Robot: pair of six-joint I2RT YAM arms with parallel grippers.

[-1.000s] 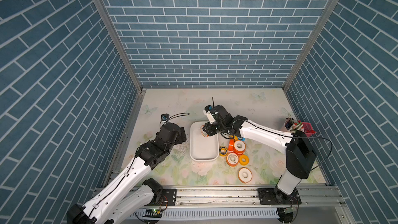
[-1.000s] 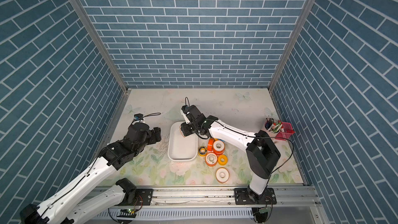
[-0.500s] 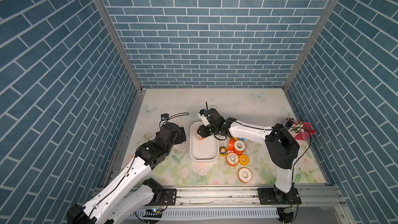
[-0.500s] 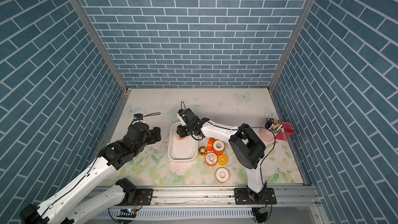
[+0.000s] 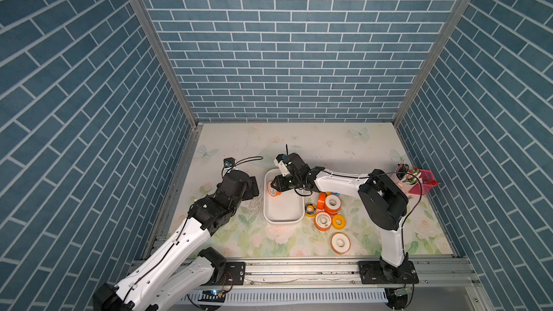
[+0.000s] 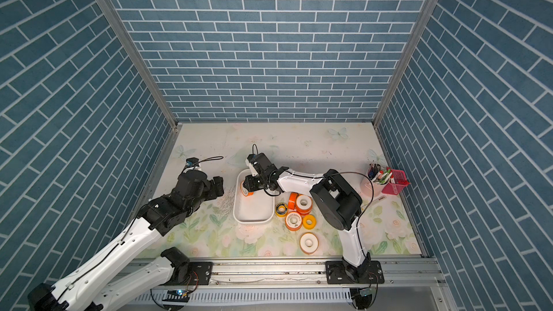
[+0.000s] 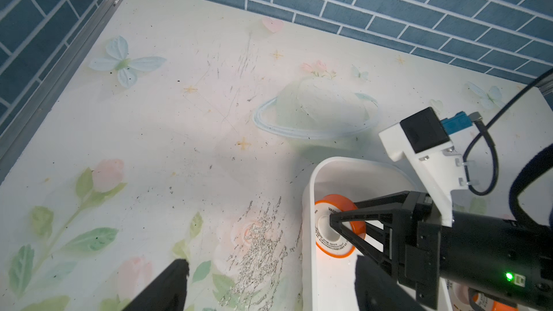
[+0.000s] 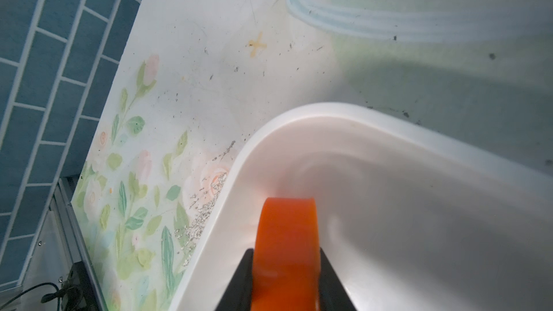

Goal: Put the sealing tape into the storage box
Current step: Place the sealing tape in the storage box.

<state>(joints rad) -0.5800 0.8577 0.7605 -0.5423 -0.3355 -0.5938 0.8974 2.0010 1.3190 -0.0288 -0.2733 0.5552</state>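
Note:
The storage box is a shallow white tub in the middle of the table. My right gripper is shut on an orange sealing tape roll. It holds the roll on edge inside the box's far left corner, low over the floor. Several more rolls lie right of the box: orange ones, a yellow one and a yellow-black one. My left gripper stands open just left of the box, holding nothing.
A white pen cup and a pink mesh basket stand at the right edge. Blue brick walls close in the table on three sides. The box rim lies close to my left gripper's fingers.
My right gripper has carried the orange roll leftward and down into the box's far left corner, and the arm's elbow has swung in. The left arm has stayed still.

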